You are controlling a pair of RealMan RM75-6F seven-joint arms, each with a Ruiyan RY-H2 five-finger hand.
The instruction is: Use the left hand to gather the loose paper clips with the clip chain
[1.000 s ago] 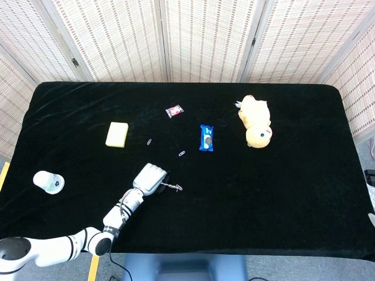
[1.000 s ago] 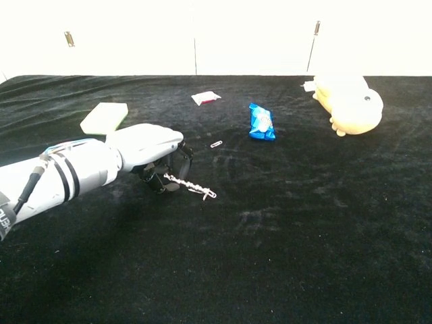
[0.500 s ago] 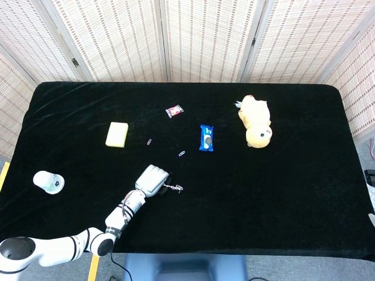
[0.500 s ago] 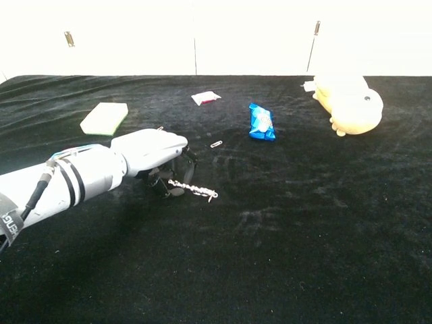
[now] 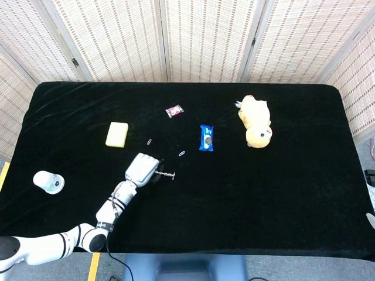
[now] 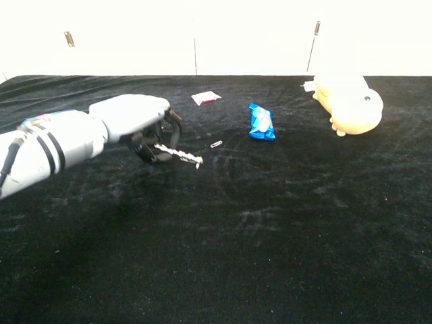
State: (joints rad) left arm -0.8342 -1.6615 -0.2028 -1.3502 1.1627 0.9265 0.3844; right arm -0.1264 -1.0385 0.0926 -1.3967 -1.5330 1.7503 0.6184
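My left hand (image 5: pixel 142 168) (image 6: pixel 138 125) holds one end of the silver clip chain (image 5: pixel 167 175) (image 6: pixel 179 155), which sticks out to the right and hangs lifted off the black cloth. One loose paper clip (image 5: pixel 181 153) (image 6: pixel 217 144) lies a short way beyond the chain's free end, near the blue packet. A second loose clip (image 5: pixel 149 141) lies further back and left, near the sponge; the hand hides it in the chest view. My right hand just shows at the right edge of the head view.
A yellow sponge (image 5: pixel 118 134) (image 6: pixel 104 117) sits back left. A blue snack packet (image 5: pixel 206 137) (image 6: pixel 261 122), a small red-and-white packet (image 5: pixel 174 110) (image 6: pixel 205 98) and a yellow plush toy (image 5: pixel 256 121) (image 6: pixel 349 103) lie further back. A white bottle (image 5: pixel 48 182) lies at the left edge.
My left hand has risen and moved back and left with the chain, lifting it off the cloth and bringing its free end nearer the loose clips.
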